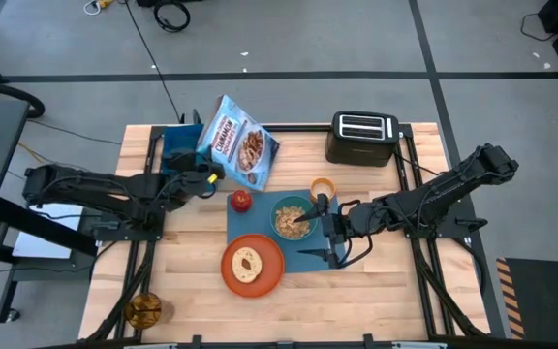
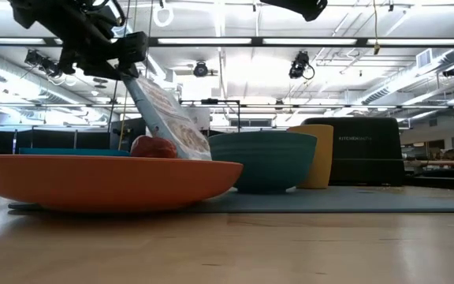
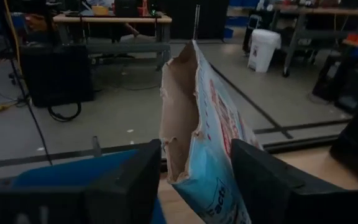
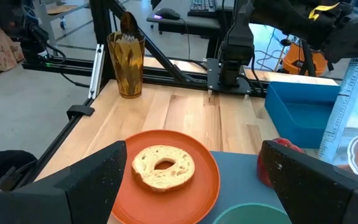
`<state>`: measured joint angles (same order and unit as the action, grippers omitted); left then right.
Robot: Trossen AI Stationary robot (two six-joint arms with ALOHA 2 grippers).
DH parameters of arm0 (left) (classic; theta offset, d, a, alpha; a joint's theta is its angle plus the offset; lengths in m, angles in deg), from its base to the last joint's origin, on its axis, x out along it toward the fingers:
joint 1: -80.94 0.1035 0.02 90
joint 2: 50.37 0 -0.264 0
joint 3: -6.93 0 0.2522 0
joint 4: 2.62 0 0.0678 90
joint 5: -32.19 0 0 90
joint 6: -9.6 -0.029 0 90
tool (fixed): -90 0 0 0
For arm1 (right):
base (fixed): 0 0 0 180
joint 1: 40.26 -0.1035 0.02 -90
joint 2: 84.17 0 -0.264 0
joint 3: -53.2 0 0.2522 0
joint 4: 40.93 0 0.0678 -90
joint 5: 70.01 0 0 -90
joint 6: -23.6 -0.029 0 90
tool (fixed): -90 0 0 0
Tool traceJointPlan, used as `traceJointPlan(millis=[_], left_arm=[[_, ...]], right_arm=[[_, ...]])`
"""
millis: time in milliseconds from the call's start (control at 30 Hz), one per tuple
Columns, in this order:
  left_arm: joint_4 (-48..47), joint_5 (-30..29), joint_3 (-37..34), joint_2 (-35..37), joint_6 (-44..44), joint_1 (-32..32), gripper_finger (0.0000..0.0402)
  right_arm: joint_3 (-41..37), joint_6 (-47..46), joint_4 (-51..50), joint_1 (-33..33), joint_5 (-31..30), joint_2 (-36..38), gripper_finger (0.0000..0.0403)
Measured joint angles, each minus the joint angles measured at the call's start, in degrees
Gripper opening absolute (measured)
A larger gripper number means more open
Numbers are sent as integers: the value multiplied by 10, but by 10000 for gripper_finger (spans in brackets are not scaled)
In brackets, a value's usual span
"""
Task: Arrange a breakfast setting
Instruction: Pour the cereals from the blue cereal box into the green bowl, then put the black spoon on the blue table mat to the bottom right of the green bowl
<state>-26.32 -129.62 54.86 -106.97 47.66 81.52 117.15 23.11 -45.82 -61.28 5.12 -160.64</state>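
The blue cereal box [image 1: 243, 143] stands tilted at the far left of the blue placemat [image 1: 308, 257], its lower end hidden behind the plate in the low view. My left gripper [image 3: 194, 180] is open, with one finger on each side of the box [image 3: 197, 143] near its torn top. On the mat are the teal bowl [image 1: 292, 219] with cereal, the orange cup [image 1: 323, 188] and the orange plate [image 1: 253, 264] with a round bread piece [image 4: 163, 167]. The red apple [image 1: 241, 201] lies at the mat's left edge. My right gripper [image 1: 329, 228] hovers open beside the bowl. My left gripper has the box's upper part [image 3: 188, 124] between its two fingers [image 3: 135, 180], which come level from the table's left side. I cannot tell whether either finger touches the box.
A black toaster [image 1: 361, 138] stands at the far right. A deep blue bin [image 1: 179, 145] sits just left of the box. An amber glass [image 1: 145, 308] stands at the near left corner. Bare wood shows at the near right.
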Motion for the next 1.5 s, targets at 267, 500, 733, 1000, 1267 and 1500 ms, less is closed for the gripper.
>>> traceJointPlan(millis=[267, 500, 733, 1000, 1267, 1500], left_arm=[[-76, 35, 0, 46, -6, 23, 260], [-104, 173, 0, 106, -69, 64, 282], [-67, 363, 1, 153, -218, 34, 266], [-188, 524, 154, 131, -231, -119, 247], [-370, 542, 287, 37, -56, -332, 235], [-481, 544, 399, -48, 177, -481, 217]], right_arm=[[0, 1, 0, 0, 0, 0, 380], [0, 2, 0, 11, 16, 0, 380], [0, 45, 29, 35, 15, 0, 380], [0, 69, 95, 40, 1, -2, 380], [0, 87, 162, 41, -51, -30, 380], [54, 75, 201, 38, -41, -130, 380]])
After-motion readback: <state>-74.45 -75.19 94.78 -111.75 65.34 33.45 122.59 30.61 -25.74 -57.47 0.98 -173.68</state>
